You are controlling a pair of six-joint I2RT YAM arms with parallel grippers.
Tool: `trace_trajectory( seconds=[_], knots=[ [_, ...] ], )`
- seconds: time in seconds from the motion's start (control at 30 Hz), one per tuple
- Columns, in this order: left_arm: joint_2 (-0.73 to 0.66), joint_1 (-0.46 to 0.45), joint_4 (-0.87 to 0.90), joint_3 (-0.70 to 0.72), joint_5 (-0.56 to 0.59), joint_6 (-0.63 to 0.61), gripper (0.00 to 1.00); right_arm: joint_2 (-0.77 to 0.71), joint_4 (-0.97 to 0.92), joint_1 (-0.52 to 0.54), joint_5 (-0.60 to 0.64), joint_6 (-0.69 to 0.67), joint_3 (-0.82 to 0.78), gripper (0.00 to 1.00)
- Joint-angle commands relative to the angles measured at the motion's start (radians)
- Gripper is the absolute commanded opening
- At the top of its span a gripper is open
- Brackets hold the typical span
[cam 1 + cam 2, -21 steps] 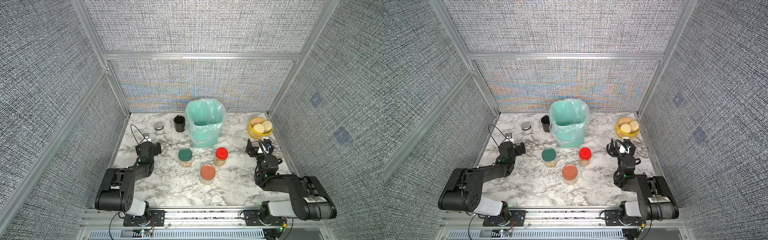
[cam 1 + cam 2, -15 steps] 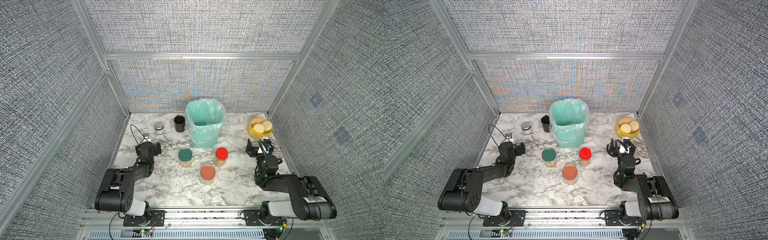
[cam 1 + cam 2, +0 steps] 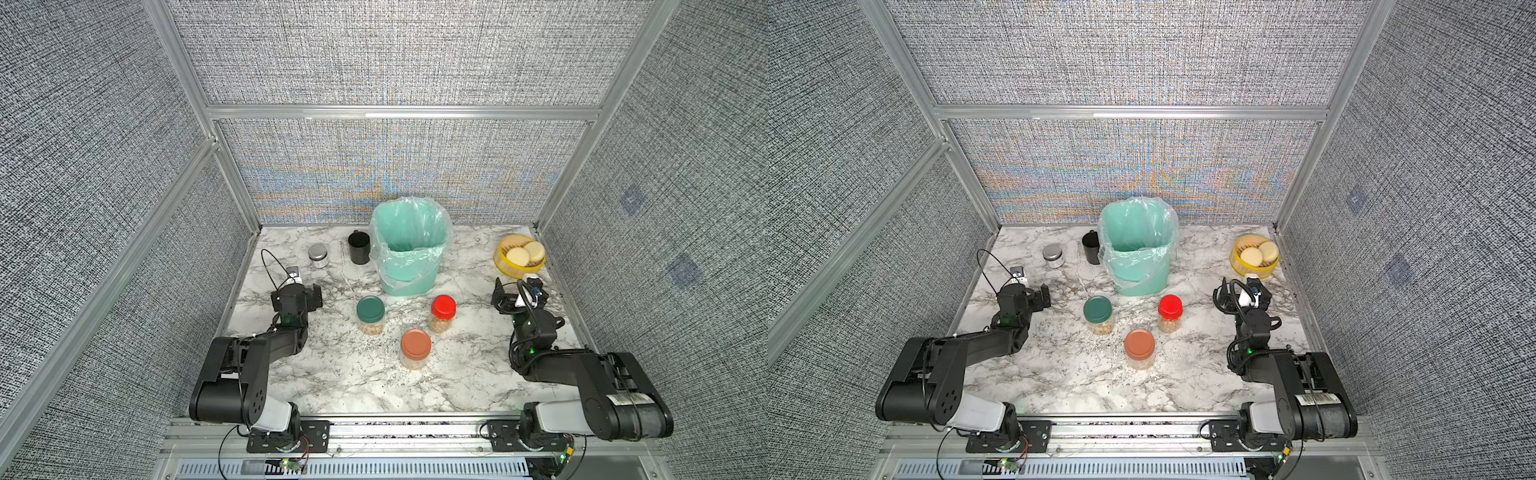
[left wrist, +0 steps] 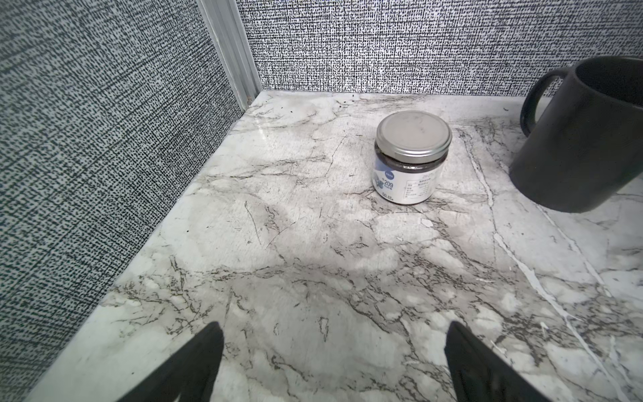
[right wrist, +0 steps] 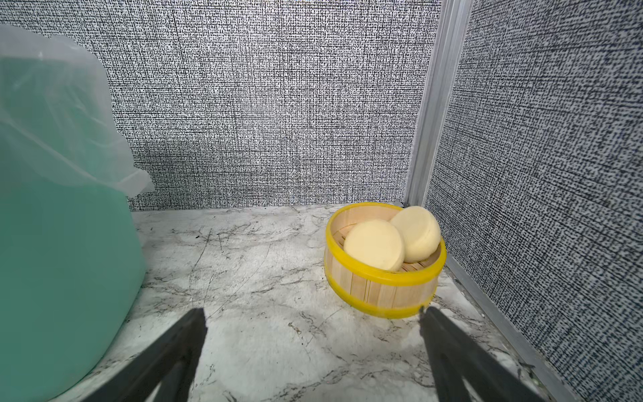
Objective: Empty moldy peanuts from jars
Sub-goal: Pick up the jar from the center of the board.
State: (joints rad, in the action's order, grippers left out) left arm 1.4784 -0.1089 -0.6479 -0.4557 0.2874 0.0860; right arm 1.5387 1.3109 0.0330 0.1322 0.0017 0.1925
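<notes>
— What's on your left?
— My left tool [image 4: 331, 328] hangs low over the desk [image 3: 353, 386], fingers spread wide with nothing between them. Ahead of it stands a tin [image 4: 410, 153], and right of that a black mug [image 4: 584, 139].
— And the jars [image 3: 1139, 345]?
— All three stand upright mid-desk with their lids on, apart from one another and well clear of both tools. The green jar [image 3: 370, 313] is leftmost, and the orange jar [image 3: 415, 349] sits nearest my base. The red jar [image 3: 443, 312] is on the right. Peanuts [image 3: 372, 329] show through the clear walls, in the lower part of each.
— What's behind them?
— A teal bin [image 3: 409, 249] lined with a clear bag, just beyond the green and red jars.
— Your right side?
— My right tool [image 5: 312, 313] is spread wide too, holding nothing, low over the desk. A yellow-rimmed basket [image 5: 384, 278] with two cream discs [image 5: 374, 245] stands near it, in the back right corner.
</notes>
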Motion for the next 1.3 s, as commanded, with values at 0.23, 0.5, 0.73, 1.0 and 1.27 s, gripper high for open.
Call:
trace_trajectory(
  seconds=[0.23, 0.5, 0.73, 1.0, 1.27],
  knots=[
    [-0.012, 0.001, -0.007, 0.000, -0.004, -0.006, 1.00, -0.006, 0.017, -0.002, 0.000, 0.000, 0.002, 0.98],
    [-0.208, -0.002, 0.319, -0.137, -0.076, -0.023, 0.99, -0.179, -0.213, 0.036, 0.110, -0.009, 0.062, 0.98],
    [-0.360, -0.003, 0.627, -0.294, -0.370, -0.045, 1.00, -0.361, -0.622, 0.069, 0.077, 0.062, 0.261, 0.98],
    [-0.560, -0.011, 0.862, -0.326, -0.632, -0.197, 0.99, -0.486, -0.888, 0.130, -0.091, 0.076, 0.391, 0.98],
    [-0.667, -0.035, 0.992, -0.287, -0.750, -0.281, 1.00, -0.493, -1.249, 0.259, -0.192, 0.043, 0.566, 0.98]
  ],
)
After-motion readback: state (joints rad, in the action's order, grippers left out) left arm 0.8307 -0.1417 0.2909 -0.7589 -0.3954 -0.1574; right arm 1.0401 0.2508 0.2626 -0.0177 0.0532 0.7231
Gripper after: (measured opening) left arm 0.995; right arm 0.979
